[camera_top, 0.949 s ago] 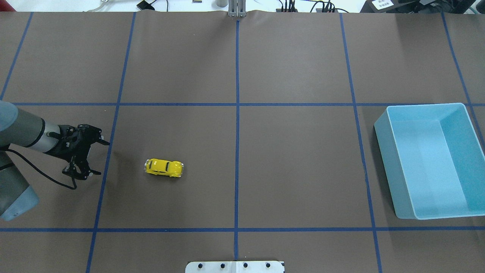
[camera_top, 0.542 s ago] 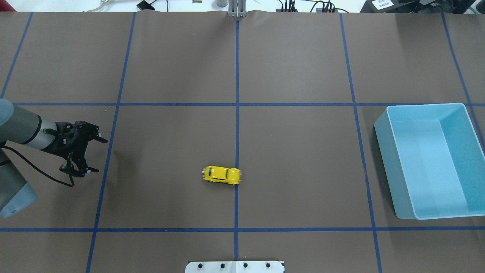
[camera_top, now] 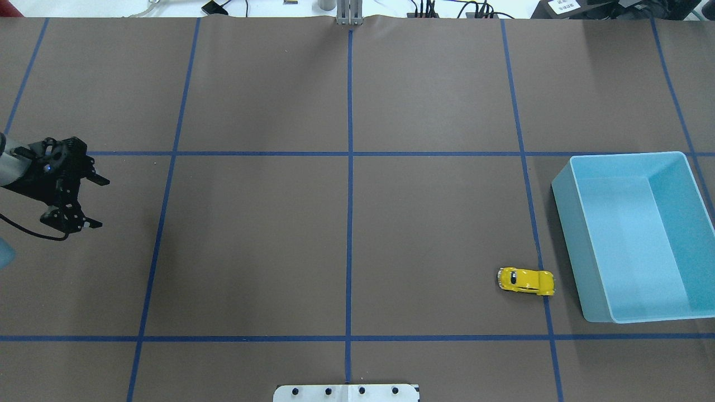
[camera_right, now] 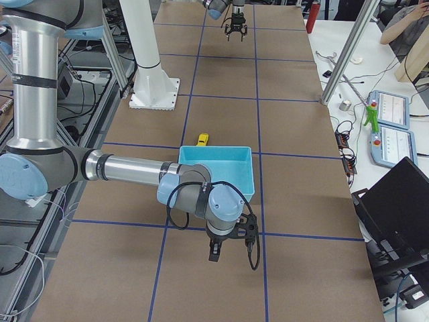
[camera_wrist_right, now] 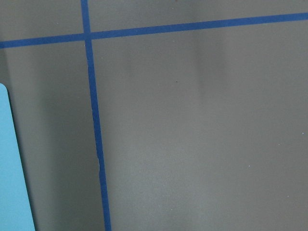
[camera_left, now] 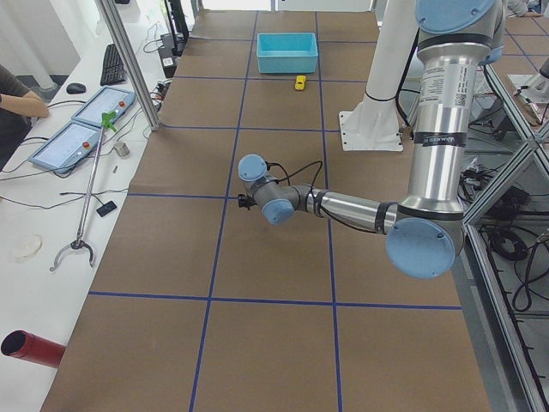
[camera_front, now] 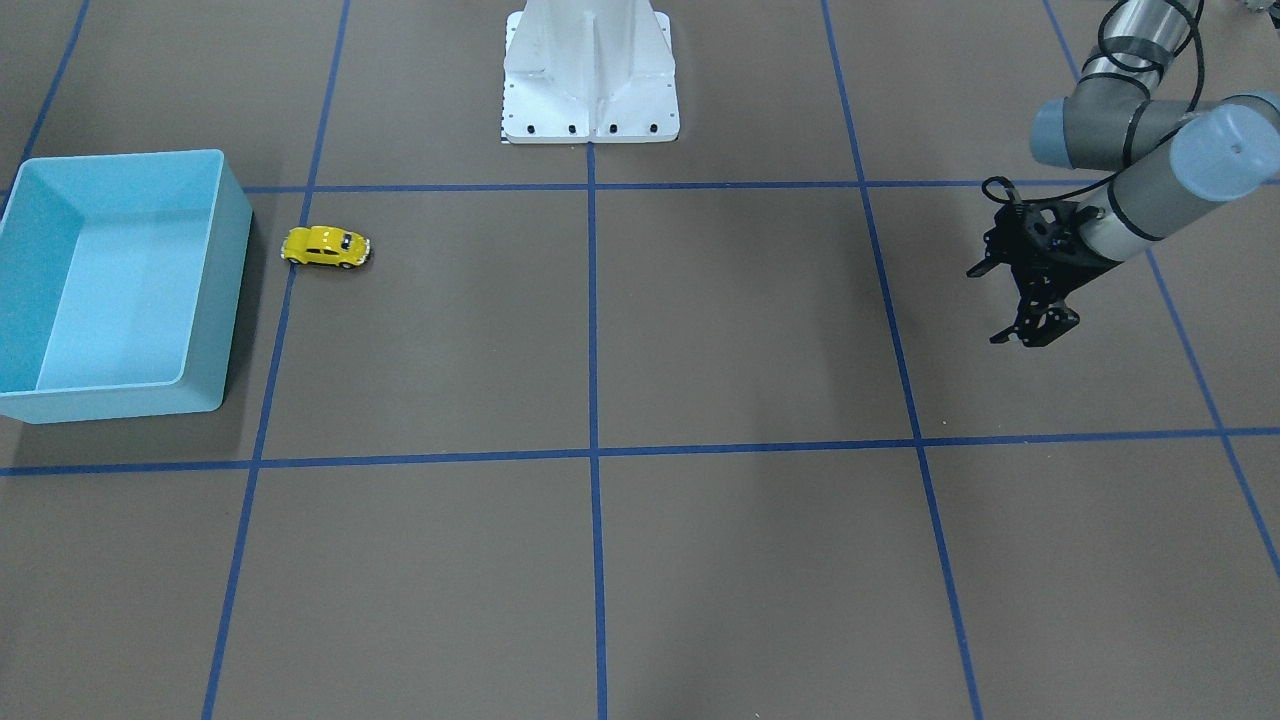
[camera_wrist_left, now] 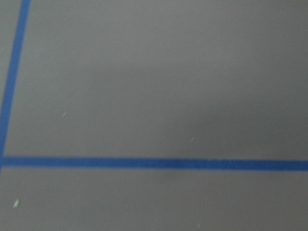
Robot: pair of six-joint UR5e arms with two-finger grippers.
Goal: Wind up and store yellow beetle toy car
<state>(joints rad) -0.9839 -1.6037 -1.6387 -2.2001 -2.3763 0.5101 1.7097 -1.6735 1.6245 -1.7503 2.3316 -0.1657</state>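
Observation:
The yellow beetle toy car [camera_top: 526,281] stands on its wheels on the brown table, just left of the light blue bin [camera_top: 625,155] and apart from its wall. It also shows in the front view [camera_front: 325,247] beside the bin [camera_front: 235,290]. My left gripper [camera_top: 101,204] is open and empty at the far left of the table, far from the car; it also shows in the front view [camera_front: 985,308]. My right gripper [camera_right: 232,258] shows only in the right side view, well above the table to the right of the bin [camera_right: 214,148]. It is open.
Blue tape lines divide the brown table cover into squares. The white robot base [camera_front: 590,70] stands at the table's near edge. The bin is empty. The right wrist view shows a strip of the bin's edge [camera_wrist_right: 12,168] and bare table.
The car has rolled to the right, from left of centre across the centre line to beside the bin. My left gripper has drawn back to the left and farther from the robot, still open.

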